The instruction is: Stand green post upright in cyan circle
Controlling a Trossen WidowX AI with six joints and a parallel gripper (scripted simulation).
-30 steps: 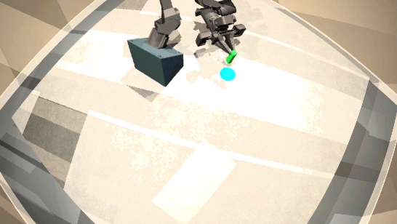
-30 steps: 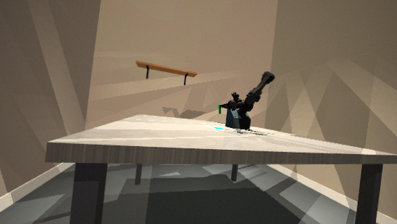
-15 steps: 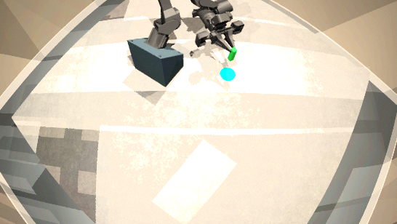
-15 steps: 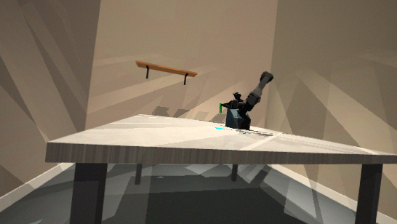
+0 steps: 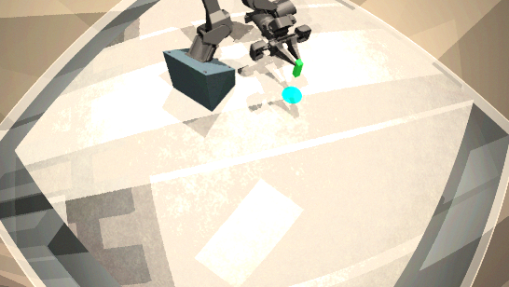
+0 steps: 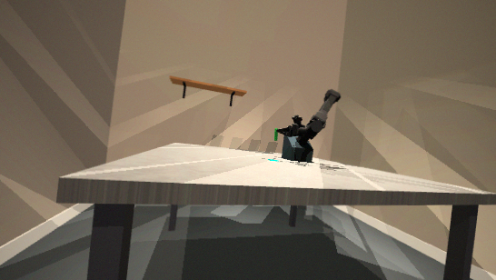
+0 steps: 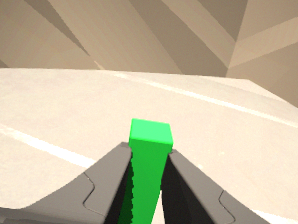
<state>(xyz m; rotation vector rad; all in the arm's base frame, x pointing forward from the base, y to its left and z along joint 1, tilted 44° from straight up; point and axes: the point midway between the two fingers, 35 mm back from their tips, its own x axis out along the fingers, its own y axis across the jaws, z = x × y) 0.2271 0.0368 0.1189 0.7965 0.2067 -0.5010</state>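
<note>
The green post (image 5: 297, 69) (image 6: 275, 135) (image 7: 150, 165) is about upright in the air, clear of the table. My gripper (image 5: 297, 61) (image 6: 278, 131) (image 7: 146, 154) is shut on it near its upper end, with the fingers reaching in roughly level. The cyan circle (image 5: 292, 95) (image 6: 272, 160) lies flat on the table. In the exterior view the post hangs above it, slightly to its right; the exact offset is hard to tell. The circle is out of the wrist view. The fingers hide part of the post's sides in the wrist view.
The blue-grey base block (image 5: 200, 84) (image 6: 290, 149) of the arm stands on the table (image 5: 354, 186) (image 6: 218, 173), left of the circle in the top view. A wooden shelf (image 6: 206, 86) is on the wall far behind.
</note>
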